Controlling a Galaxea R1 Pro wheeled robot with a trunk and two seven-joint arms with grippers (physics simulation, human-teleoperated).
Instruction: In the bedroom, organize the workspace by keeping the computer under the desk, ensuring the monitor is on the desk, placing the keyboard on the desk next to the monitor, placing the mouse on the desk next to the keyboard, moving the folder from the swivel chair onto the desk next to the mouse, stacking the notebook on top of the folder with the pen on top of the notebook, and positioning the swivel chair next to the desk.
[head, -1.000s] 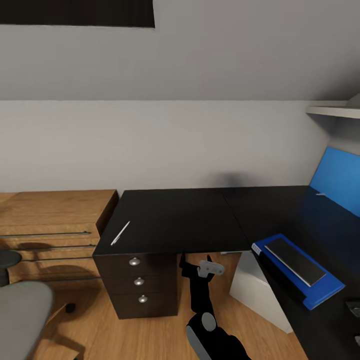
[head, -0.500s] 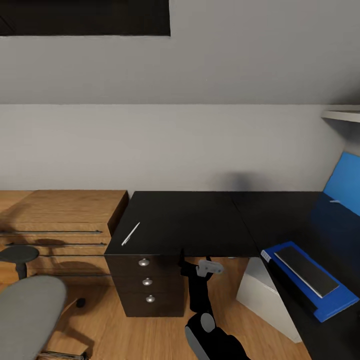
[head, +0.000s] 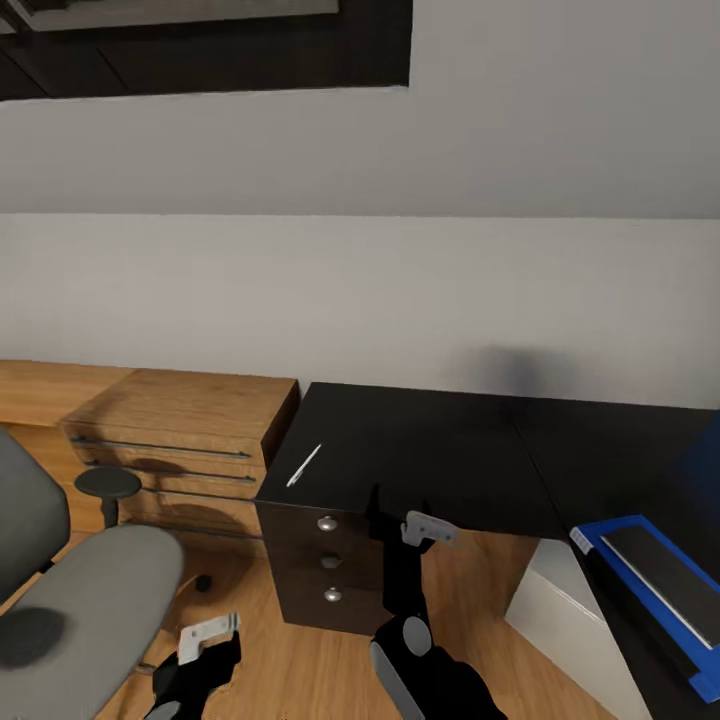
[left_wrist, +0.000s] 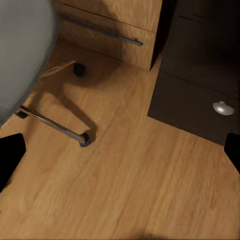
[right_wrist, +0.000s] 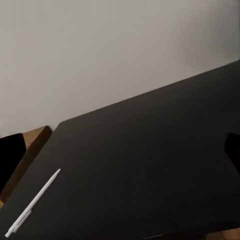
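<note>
The white pen (head: 303, 465) lies on the black desk (head: 430, 460) near its left corner, above the drawer unit (head: 325, 565); it also appears as the pen (right_wrist: 31, 202) on the desk (right_wrist: 150, 165). My right gripper (head: 398, 522) hangs open at the desk's front edge, right of the pen, with nothing between its fingers (right_wrist: 11, 160). My left gripper (head: 205, 640) is open low over the floor beside the swivel chair (head: 90, 590). At far right the blue folder (head: 622, 530) lies on the desk with the grey notebook (head: 668, 580) on it. The computer (head: 555, 610) stands under the desk.
A light wooden drawer chest (head: 180, 430) stands left of the desk against the wall. The chair's chrome leg (left_wrist: 50, 122) and caster (left_wrist: 85, 140) rest on the wood floor (left_wrist: 130, 180) close to the drawer unit (left_wrist: 200, 95).
The view has swung left, so desk, pen and folder sit further right in the picture. More of the swivel chair shows, and my left gripper has come into view. The right gripper stays open.
</note>
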